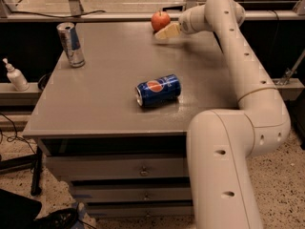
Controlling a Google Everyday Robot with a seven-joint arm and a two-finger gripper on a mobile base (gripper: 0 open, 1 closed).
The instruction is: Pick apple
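Observation:
The apple point(160, 21) is small, round and red-orange and sits at the far edge of the grey table point(95, 104). My gripper point(164, 31) is at the end of the white arm that reaches in from the right. Its pale tip lies just right of the apple and slightly nearer to me, very close to it. It holds nothing that I can see.
A blue Pepsi can point(157, 90) lies on its side near the table's middle. A tall silver and blue can point(71, 44) stands at the left. A white pump bottle point(14, 75) stands on a shelf left of the table. Drawers sit below the tabletop.

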